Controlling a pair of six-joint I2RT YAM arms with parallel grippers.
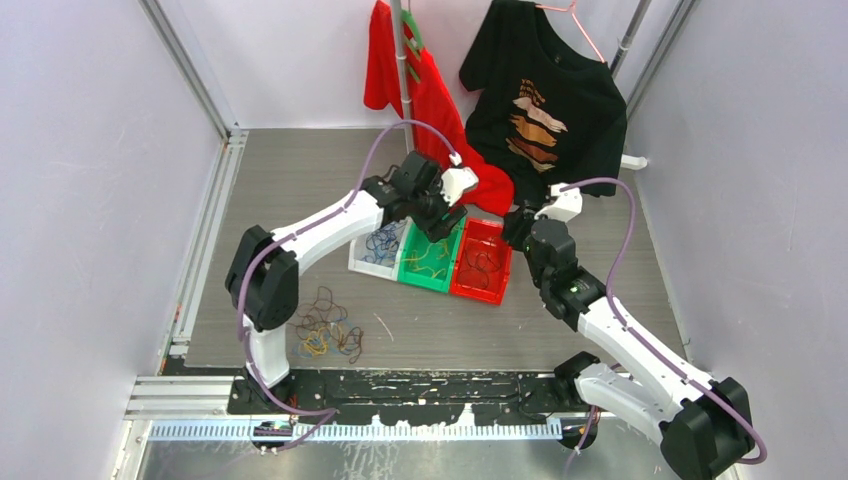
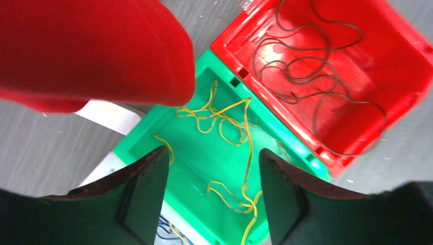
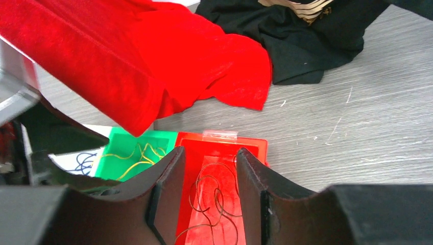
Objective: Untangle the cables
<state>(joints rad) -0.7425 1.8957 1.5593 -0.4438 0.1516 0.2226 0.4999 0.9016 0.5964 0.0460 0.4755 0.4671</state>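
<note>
As cables (image 1: 325,328) lie, shirt print (image 1: 535,125) blurs.

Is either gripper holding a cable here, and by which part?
Neither. The left gripper stands open over the yellow cables in the green bin, the right gripper open near the dark cables in the red bin.

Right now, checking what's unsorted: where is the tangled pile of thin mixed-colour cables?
The tangled cable pile lies near-left in the top view, beside the left arm's base.
</note>
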